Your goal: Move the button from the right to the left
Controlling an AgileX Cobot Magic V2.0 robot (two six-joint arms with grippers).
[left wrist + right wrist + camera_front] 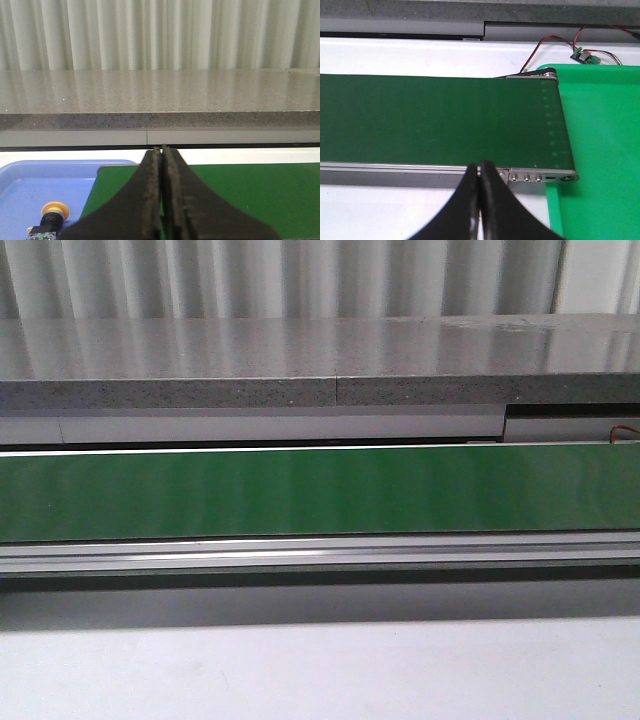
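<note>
The button (pixel 51 216), with an orange cap, black collar and circuit-board base, lies in a blue tray (pixel 30 185) beside the end of the green conveyor belt (pixel 250 195) in the left wrist view. My left gripper (pixel 161 149) is shut and empty, above the belt's end, to the right of the button. My right gripper (pixel 480 166) is shut and empty, over the near rail of the belt (pixel 435 120), close to a green tray (pixel 600 150). No button shows in the green tray. Neither gripper appears in the front view, which shows only the bare belt (pixel 320 492).
A grey speckled counter (pixel 300 365) runs behind the belt, with curtains beyond. A small circuit board with red and black wires (pixel 585 56) sits at the far edge of the green tray. A white tabletop (pixel 320 670) lies in front of the belt.
</note>
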